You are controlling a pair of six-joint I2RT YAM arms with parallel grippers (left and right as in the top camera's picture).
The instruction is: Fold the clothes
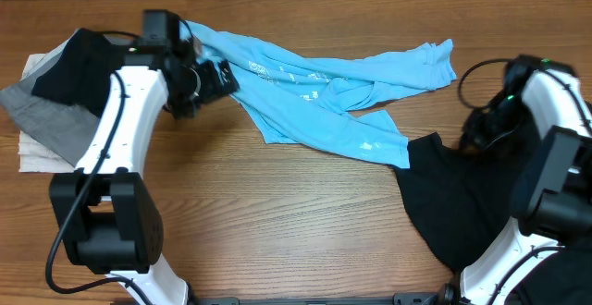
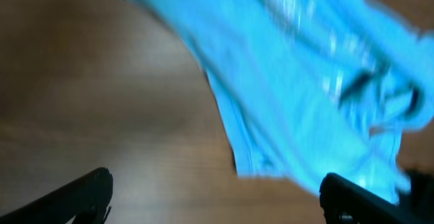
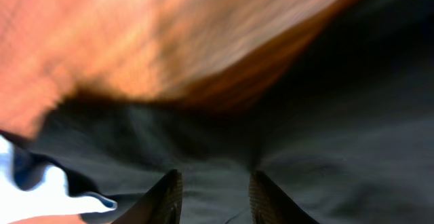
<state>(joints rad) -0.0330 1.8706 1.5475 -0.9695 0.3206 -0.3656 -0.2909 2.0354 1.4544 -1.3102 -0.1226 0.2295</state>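
The clothes are a crumpled light blue T-shirt [image 1: 314,88] stretched across the back middle of the table and a black garment [image 1: 444,194] at the right front. My left gripper [image 1: 220,79] hovers at the T-shirt's left end. In the left wrist view it [image 2: 217,197] stands wide open over bare wood, and the blue T-shirt [image 2: 305,81] lies just beyond its fingers. My right gripper [image 3: 217,197] stands partly open low over the black garment [image 3: 325,115], which fills much of its wrist view. Nothing is pinched between its fingers [image 3: 169,197].
A pile of grey, black and white cloth [image 1: 51,102] sits at the left edge behind the left arm. The right arm [image 1: 546,120] stands at the right edge. Bare wooden table [image 1: 277,222] runs along the front middle.
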